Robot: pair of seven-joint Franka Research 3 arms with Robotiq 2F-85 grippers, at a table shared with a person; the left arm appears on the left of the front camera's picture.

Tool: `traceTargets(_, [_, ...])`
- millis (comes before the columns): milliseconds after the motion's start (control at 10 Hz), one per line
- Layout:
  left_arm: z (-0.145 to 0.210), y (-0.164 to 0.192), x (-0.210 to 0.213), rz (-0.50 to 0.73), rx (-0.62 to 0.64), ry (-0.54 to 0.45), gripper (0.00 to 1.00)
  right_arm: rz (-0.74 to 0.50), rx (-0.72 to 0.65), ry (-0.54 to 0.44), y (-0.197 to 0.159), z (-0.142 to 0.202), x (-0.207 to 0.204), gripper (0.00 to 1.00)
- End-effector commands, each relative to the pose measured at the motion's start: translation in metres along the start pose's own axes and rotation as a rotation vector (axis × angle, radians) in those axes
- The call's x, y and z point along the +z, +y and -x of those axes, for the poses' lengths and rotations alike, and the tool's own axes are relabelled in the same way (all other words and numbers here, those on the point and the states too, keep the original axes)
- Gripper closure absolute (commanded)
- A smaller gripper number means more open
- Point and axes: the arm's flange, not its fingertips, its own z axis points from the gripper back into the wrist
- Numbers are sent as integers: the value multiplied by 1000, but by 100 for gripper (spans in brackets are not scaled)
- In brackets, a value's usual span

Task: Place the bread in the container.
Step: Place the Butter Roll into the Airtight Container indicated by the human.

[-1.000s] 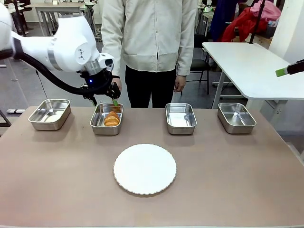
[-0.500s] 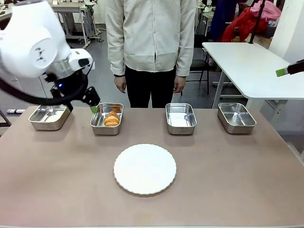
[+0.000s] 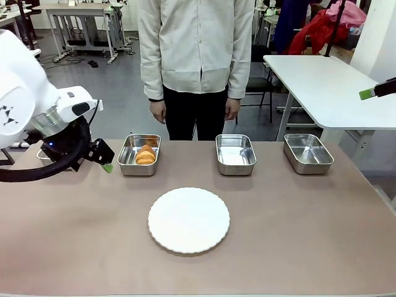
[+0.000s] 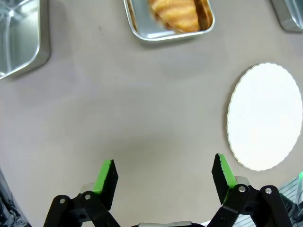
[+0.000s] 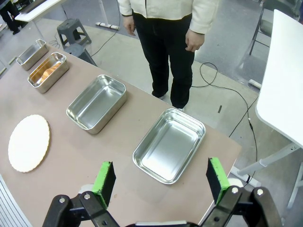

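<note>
The brown worktop (image 3: 297,235) carries a round white plate (image 3: 189,220) near its middle and steel pans along the far edge, with a person (image 3: 197,62) standing behind them; the bread (image 3: 145,154) lies inside the container (image 3: 138,154), second pan from the robot's left. The left pincer (image 4: 163,175) hangs over bare worktop beside that pan, jaws spread wide and holding nothing; the right pincer (image 5: 161,182) is likewise wide open and empty, above the worktop's right end near an empty pan (image 5: 169,145).

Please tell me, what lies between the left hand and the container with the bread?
Nothing: in the left wrist view, bare table runs from the open left hand to the container holding the bread.
</note>
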Motion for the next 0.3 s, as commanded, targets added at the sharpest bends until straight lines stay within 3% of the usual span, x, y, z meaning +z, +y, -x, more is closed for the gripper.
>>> traceTargets(0, [6, 5, -3, 4, -29, 41, 0, -10, -3, -24, -1, -1, -1, 0])
traceTargets(200, [0, 0, 0, 0, 0, 0, 0, -10, -3, -24, -1, -1, -1, 0])
